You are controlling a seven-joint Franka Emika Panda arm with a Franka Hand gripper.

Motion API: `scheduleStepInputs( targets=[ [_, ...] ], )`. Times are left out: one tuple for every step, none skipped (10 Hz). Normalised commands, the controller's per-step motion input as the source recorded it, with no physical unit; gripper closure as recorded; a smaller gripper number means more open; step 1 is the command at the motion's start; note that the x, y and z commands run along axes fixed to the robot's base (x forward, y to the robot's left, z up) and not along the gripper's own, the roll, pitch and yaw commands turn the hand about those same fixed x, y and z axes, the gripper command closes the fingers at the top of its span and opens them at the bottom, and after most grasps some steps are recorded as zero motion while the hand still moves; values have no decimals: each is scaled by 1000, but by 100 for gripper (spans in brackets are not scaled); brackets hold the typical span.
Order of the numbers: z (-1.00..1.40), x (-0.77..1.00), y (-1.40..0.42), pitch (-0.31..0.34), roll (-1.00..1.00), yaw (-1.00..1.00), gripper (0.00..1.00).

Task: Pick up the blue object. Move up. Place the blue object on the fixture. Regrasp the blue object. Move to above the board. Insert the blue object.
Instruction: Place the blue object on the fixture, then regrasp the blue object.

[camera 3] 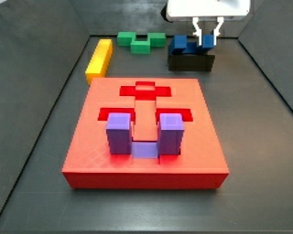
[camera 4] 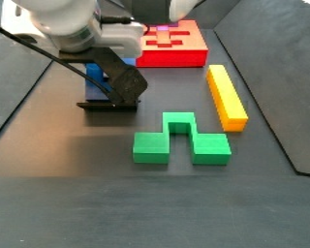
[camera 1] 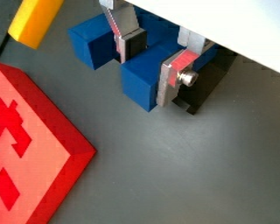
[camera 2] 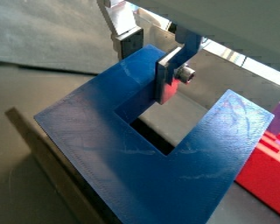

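The blue object (camera 1: 143, 83) (camera 2: 108, 149) rests on the black fixture (camera 1: 210, 83) (camera 3: 192, 62) (camera 4: 104, 104). My gripper (camera 1: 152, 70) (camera 2: 149, 68) straddles one prong: one finger sits in the U's notch and the other presses the prong's outer side, so it looks shut on the block. In both side views the gripper (camera 3: 205, 41) (camera 4: 119, 87) hangs right over the fixture, with the blue object (camera 3: 185, 43) (camera 4: 93, 73) partly hidden behind it. The red board (camera 3: 143, 137) (camera 4: 170, 44) (camera 1: 25, 149) (camera 2: 265, 166) lies apart from the fixture.
A purple U-shaped block (camera 3: 143, 132) sits in the board. A long yellow bar (camera 3: 100, 57) (camera 4: 227, 97) (camera 1: 35, 22) lies beside the board. A green block (camera 3: 143, 40) (camera 4: 181, 140) lies on the floor near the fixture. Dark walls border the floor.
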Motion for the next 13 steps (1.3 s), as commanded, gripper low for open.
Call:
scheduleStepInputs(
  targets=[
    [-51,0,0,0,151,0,100],
    [0,0,0,0,-29,0,100],
    [0,0,0,0,14,0,100],
    [0,0,0,0,69,0,100],
    [0,0,0,0,0,0,0],
    [0,0,0,0,-26,0,0],
    [283,100,197,0,-469,0,0],
    [571,134,337,74,-614,0,0],
    [646,77,360,40,-649,-66,0],
    [600,106,311,51,-537,-46,0],
    [460,51,277,29,-320,-26,0],
    [223,0,137,0,0,0,0],
    [123,0,-20,69,831,0,0]
  ],
)
